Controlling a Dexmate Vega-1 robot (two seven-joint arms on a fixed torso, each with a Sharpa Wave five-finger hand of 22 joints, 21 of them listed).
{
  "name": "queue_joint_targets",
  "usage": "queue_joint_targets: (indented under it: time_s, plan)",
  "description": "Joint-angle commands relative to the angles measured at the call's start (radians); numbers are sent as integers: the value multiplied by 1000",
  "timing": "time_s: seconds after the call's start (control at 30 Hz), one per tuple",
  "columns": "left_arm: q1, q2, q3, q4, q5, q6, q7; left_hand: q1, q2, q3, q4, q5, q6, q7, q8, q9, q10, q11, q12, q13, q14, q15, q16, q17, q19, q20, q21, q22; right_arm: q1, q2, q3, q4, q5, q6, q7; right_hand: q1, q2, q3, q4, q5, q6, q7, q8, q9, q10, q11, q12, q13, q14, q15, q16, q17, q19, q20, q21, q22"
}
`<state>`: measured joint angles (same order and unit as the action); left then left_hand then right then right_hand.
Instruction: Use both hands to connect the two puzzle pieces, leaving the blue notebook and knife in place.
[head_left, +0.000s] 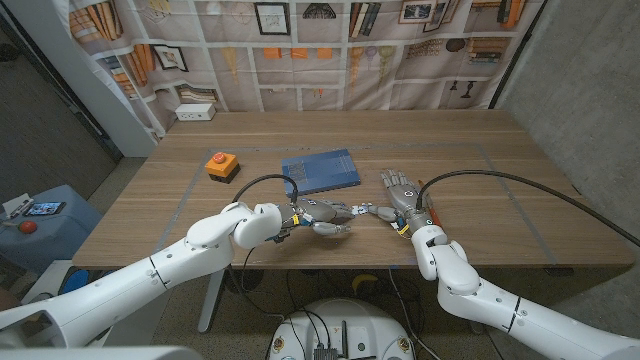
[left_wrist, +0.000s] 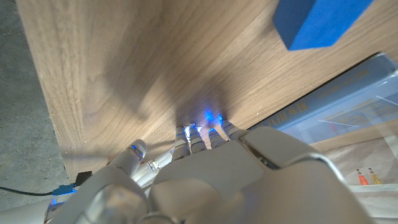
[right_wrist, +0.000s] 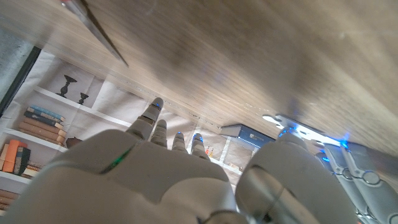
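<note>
Step in hand: the joining stage, by judgement; both hands are at the near middle of the worktop (head_left: 520, 200), close together.

Left hand (head_left: 325, 217): reaches right, fingers extended low over the worktop. Whether it holds a puzzle piece cannot be told.

Right hand (head_left: 402, 195): just right of the left hand, fingers spread and pointing toward the far edge. No grasp can be made out, and the hand is open.

Puzzle pieces: small pale shapes show at the gap between the two hands (head_left: 372, 211), too small to identify with certainty; likely the pieces, touching or nearly so.

Blue notebook (head_left: 320, 171): just beyond the left hand, flat, apart from both hands.

Knife (right_wrist: 99, 28): a thin dark blade on the wood in the right wrist view.

Orange button box (head_left: 221, 164): left of the notebook, well apart.

Next move calls for: a small sideways press of one piece into the other, aligned tab to slot, without sweeping toward the notebook.
</note>
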<state>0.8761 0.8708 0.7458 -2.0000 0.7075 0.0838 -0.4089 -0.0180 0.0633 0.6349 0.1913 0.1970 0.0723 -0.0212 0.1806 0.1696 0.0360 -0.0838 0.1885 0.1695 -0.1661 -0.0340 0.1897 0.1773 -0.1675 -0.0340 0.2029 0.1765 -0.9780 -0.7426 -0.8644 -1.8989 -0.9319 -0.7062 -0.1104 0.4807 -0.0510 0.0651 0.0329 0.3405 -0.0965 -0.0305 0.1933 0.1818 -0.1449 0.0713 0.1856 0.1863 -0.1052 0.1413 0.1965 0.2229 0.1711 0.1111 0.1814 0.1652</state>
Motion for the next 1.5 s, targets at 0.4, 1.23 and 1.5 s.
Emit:
queue_joint_targets:
  time_s: [0.4, 1.23, 1.5]
  plan:
    - [12, 0, 6, -16, -22, 58, 11, 9, 129, 9, 3, -2, 11, 1, 4, 3, 12, 6, 5, 2, -32, -25, -1, 3, -126, -37, 5, 2, 17, 23, -14, 15, -19, -14, 28, 22, 4, 5, -14, 3, 7, 1, 6, 2, -2, 4, 5, 2, 3, 3, 7, 2, 11, -3, 7, 2]
    - [18, 4, 10, -26, -38, 97, 13, 9, 129, 13, 3, -1, 15, 4, 3, 3, 14, 6, 4, 2, -29, -25, -1, 3, -125, -37, 4, 2, 20, 26, -18, 20, -18, -39, 31, 32, 9, 7, -24, 0, 22, -5, 9, 2, 4, 1, 8, 2, 13, 0, 12, -1, 18, -4, 8, 2]
    - [25, -1, 11, -33, -46, 119, 22, 9, 129, 14, 3, -1, 15, 5, 2, 4, 15, 7, 4, 2, -29, -24, -2, 3, -124, -37, 3, 2, 20, 26, -21, 19, -20, -44, 30, 34, 10, 7, -26, 0, 23, -5, 8, 1, 5, 2, 8, 3, 13, 0, 12, -2, 22, -5, 9, 2]
